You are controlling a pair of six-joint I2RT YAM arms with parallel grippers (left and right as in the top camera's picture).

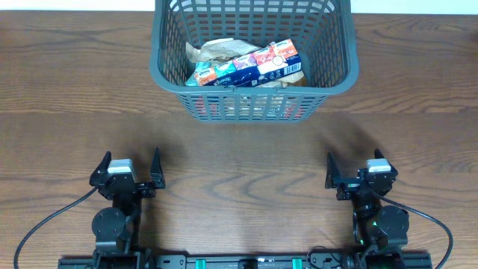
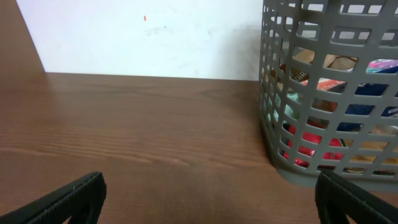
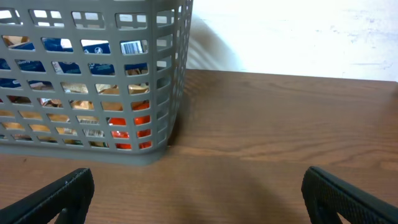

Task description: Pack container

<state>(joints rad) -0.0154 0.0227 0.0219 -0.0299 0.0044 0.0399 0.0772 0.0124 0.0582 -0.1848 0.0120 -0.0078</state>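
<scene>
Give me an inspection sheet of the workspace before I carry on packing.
Surface: brown wood-grain table.
Job's things: grey basket upright at the far side, snack packets inside.
Clutter: nothing seen.
Grippers: left hand and right hand open, empty, at the near side, apart from the basket.
Cables: black cables loop out by the arm bases, away from the basket.
Surroundings: white wall behind the table.

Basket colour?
Dark grey with slotted lattice sides, basket; clearest in the overhead view.
</scene>
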